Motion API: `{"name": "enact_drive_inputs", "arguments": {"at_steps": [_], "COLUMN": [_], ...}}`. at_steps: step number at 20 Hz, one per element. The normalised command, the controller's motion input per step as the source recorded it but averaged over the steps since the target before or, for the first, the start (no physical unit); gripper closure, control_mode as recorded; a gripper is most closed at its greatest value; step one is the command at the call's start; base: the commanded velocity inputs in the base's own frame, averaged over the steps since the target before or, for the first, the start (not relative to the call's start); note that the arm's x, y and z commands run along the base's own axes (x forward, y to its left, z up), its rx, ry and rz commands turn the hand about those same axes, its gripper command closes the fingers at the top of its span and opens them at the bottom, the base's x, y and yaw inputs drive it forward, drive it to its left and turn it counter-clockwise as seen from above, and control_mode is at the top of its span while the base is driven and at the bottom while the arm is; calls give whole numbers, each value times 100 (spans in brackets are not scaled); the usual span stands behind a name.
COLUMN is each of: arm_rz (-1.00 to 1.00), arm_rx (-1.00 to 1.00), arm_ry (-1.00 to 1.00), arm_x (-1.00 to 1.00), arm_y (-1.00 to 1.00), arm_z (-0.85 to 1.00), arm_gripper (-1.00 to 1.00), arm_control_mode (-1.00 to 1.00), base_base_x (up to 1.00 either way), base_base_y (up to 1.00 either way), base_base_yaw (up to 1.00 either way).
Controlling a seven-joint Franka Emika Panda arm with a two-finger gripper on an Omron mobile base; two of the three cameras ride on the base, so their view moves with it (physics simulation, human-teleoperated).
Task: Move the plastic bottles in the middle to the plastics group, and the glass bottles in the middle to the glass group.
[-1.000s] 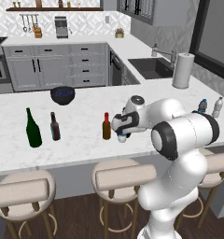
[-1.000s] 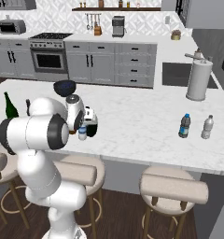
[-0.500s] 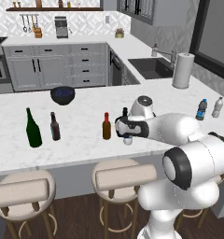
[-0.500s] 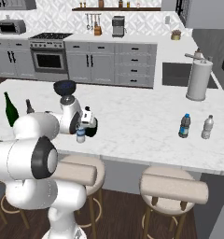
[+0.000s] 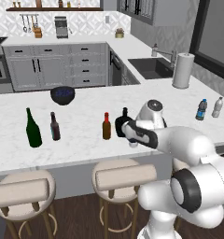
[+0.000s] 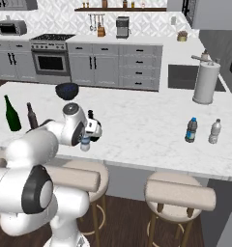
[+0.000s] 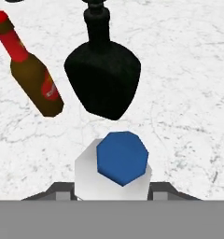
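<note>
Glass group bottles, a green wine bottle (image 5: 33,128) and a brown labelled bottle (image 5: 54,127), stand far left on the marble counter (image 5: 81,144). At centre, the amber bottle (image 5: 106,126) and black bottle (image 5: 122,124) stand beyond the gripper (image 7: 113,186), fingers either side of the small water bottle (image 7: 117,165); grip unclear. Plastics group (image 5: 209,108) waits far right.
</note>
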Motion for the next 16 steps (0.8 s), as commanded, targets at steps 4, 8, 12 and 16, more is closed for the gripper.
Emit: {"name": "enact_drive_inputs", "arguments": {"at_steps": [4, 8, 12, 16], "arm_rz": [-1, -5, -10, -12], "arm_rx": [0, 1, 1, 3], "arm_ry": [-5, -9, -19, -17], "arm_x": [-44, -37, -49, -36], "arm_y": [-5, -28, -21, -35], "arm_z": [0, 0, 0, 0], "arm_gripper": [100, 100, 100, 100], "arm_control_mode": [-100, -100, -100, -100], "base_base_x": [0, 0, 0, 0], "base_base_y": [0, 0, 0, 0], "base_base_yaw": [0, 0, 0, 0]}}
